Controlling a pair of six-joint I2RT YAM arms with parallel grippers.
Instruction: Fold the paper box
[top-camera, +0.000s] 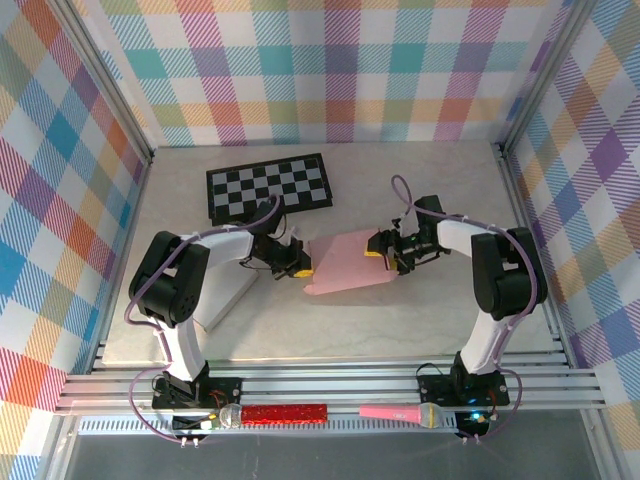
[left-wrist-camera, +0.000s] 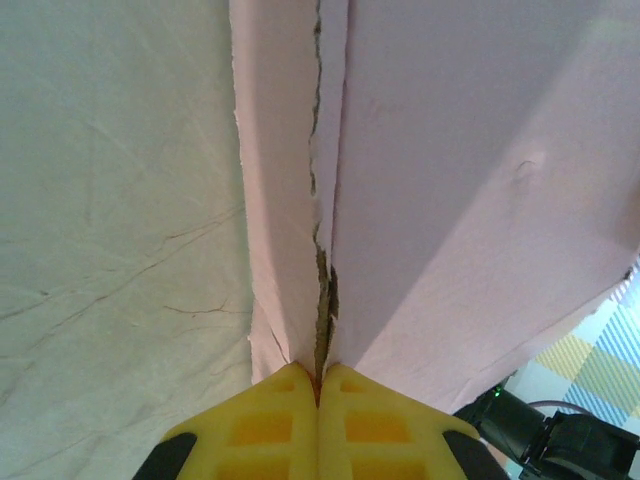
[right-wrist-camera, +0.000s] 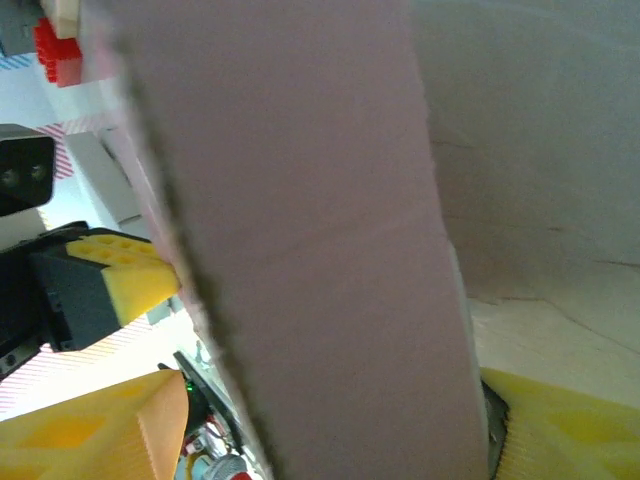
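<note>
Pink paper box (top-camera: 345, 265) has one edge pinched in the left gripper (left-wrist-camera: 318, 385). The right gripper (top-camera: 384, 250) straddles the opposite side, jaws spread. Hard pulling could tear the frayed seam (left-wrist-camera: 322, 270).

Pale table (top-camera: 400, 325) carries checkerboard (top-camera: 270, 187), pink paper box (top-camera: 345, 265) and white slab (top-camera: 225, 297)

Checkerboard mat (top-camera: 269, 187) at back; red microphone (top-camera: 285, 412), pink microphone (top-camera: 400, 413) on near rail (top-camera: 330, 385).
</note>
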